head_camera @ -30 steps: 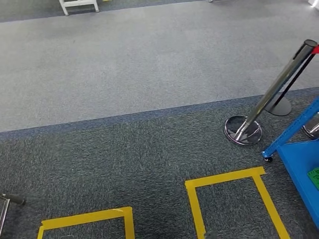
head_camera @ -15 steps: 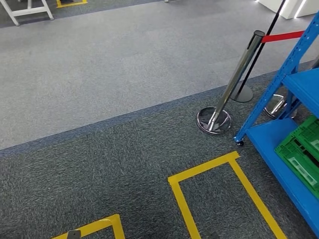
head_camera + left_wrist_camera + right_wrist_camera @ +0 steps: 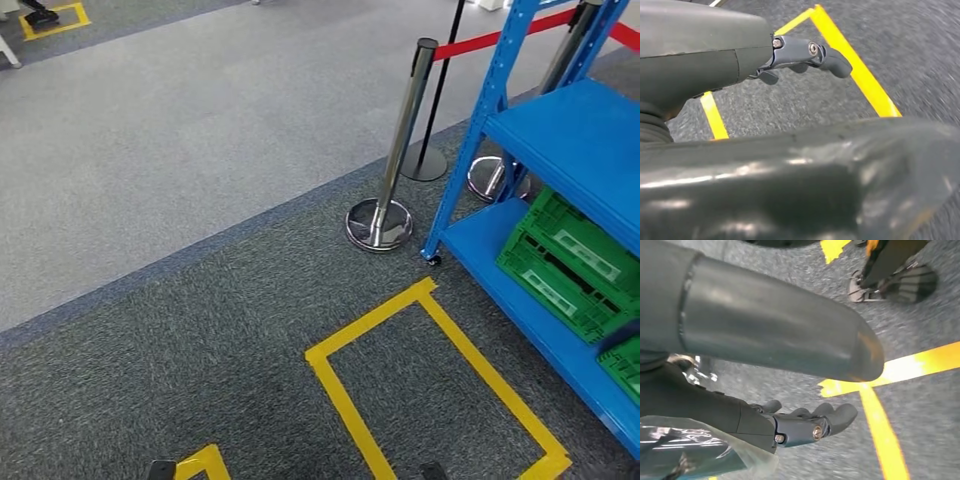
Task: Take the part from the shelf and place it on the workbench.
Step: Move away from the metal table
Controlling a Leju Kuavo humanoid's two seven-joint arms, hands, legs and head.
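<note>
Blue shelf point(image 3: 562, 125) at right with green crates point(image 3: 573, 262) on its lower level, part not identifiable; left hand point(image 3: 806, 52) and right hand point(image 3: 806, 425) hang empty, fingers loosely extended; risk: clipping the stanchion point(image 3: 392, 150) beside the shelf post.

- My left hand point(image 3: 753, 55) hangs over grey carpet point(image 3: 926, 55), fingers point(image 3: 828, 57) stretched out, holding nothing.
- Yellow tape point(image 3: 859, 70) lines cross the carpet beneath.
</note>
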